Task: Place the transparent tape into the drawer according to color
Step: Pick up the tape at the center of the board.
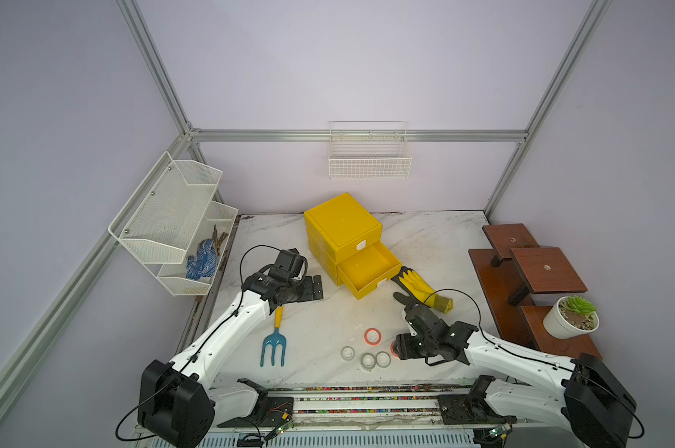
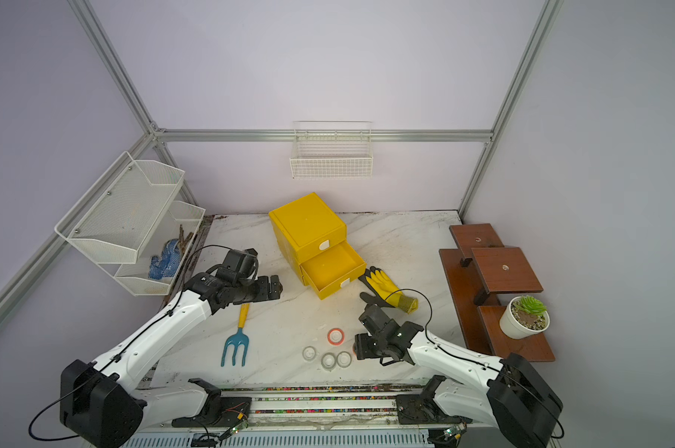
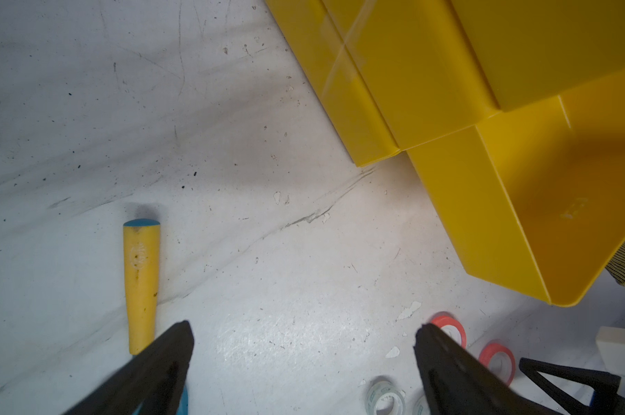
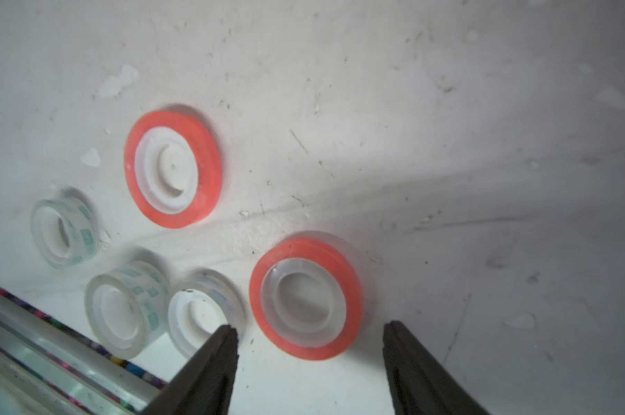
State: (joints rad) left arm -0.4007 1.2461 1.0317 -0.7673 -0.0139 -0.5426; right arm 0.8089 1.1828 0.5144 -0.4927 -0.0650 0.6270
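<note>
Left arm (image 1: pixel 225 329) and right arm (image 1: pixel 522 355): white shells dotted with small dark screw holes, black joints, boxy black bases. A thin black cable loops over each wrist. Fingers (image 4: pixel 207 373) are dark and taper to narrow tips.

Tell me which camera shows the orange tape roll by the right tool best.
Right wrist view: the orange tape roll lies whole and close ahead of the right tool. Both top views show only its edge; left wrist shows it small.
</note>
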